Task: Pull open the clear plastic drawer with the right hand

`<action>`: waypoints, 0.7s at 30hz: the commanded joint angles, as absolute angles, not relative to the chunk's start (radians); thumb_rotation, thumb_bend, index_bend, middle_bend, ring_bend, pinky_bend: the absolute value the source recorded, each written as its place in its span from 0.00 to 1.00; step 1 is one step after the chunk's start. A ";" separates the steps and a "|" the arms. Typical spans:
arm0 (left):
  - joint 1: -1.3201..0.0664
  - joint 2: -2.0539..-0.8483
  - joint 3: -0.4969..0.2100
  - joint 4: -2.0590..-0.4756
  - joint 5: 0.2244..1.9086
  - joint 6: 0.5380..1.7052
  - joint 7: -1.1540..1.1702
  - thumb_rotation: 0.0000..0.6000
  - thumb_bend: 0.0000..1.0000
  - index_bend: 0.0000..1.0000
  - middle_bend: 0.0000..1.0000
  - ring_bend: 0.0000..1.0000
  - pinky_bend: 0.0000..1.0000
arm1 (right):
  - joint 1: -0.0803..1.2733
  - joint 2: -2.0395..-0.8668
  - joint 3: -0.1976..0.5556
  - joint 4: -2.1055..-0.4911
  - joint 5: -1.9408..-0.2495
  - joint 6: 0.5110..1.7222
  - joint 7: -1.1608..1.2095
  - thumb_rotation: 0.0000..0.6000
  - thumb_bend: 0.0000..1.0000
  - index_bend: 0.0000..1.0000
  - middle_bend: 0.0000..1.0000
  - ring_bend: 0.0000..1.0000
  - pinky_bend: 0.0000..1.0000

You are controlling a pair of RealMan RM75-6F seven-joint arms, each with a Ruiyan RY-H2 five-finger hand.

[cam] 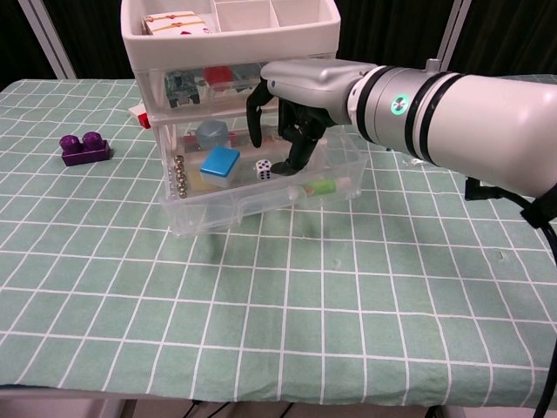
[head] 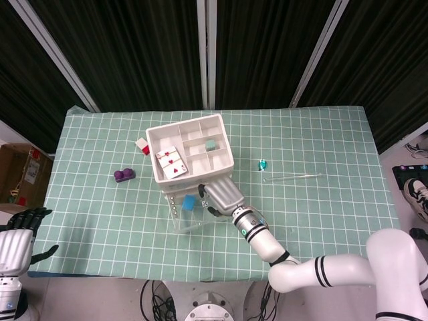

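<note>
The drawer unit (head: 215, 164) (cam: 231, 33) has a white compartment tray on top and clear plastic drawers below. Its bottom drawer (cam: 261, 206) (head: 194, 222) stands pulled out toward me, holding a blue block (cam: 219, 164), a die (cam: 262, 170) and a green-and-white tube (cam: 322, 187). My right hand (head: 221, 195) (cam: 291, 109) hangs over the back of that open drawer, right in front of the middle drawer, fingers spread and pointing down beside the die. I cannot tell whether they touch the middle drawer's front. My left hand (head: 17, 237) is off the table's front left corner, holding nothing.
A purple brick (cam: 84, 148) (head: 124, 175) lies left of the unit, and a red-and-white block (head: 142, 145) sits behind its left corner. A small teal object (head: 262, 164) and a clear rod (head: 292, 177) lie to the right.
</note>
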State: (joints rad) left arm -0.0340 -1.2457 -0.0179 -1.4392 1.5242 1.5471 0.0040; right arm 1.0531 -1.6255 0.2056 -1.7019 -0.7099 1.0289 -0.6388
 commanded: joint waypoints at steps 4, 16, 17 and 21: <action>-0.037 -1.247 -0.019 -1.436 1.529 1.547 -0.001 1.00 0.05 0.23 0.20 0.16 0.19 | 1.053 -1.645 0.201 -1.674 -0.695 1.015 -0.631 1.00 0.20 0.46 0.91 0.95 1.00; -0.032 -1.251 -0.019 -1.426 1.530 1.552 -0.016 1.00 0.05 0.23 0.20 0.16 0.19 | 1.053 -1.681 0.216 -1.610 -0.681 0.977 -0.586 1.00 0.31 0.55 0.91 0.96 1.00; -0.032 -1.252 -0.018 -1.425 1.530 1.552 -0.017 1.00 0.05 0.23 0.20 0.16 0.19 | 1.052 -1.680 0.217 -1.608 -0.683 0.975 -0.581 1.00 0.32 0.56 0.91 0.96 1.00; -0.029 -1.252 -0.017 -1.422 1.530 1.554 -0.019 1.00 0.05 0.23 0.20 0.16 0.19 | 1.037 -1.664 0.225 -1.636 -0.720 0.982 -0.546 1.00 0.33 0.62 0.91 0.96 1.00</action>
State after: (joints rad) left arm -0.0294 -1.2517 -0.0172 -1.4219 1.5303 1.5538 -0.0194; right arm 1.0451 -1.6726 0.2201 -1.6212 -0.7030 0.9790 -0.5634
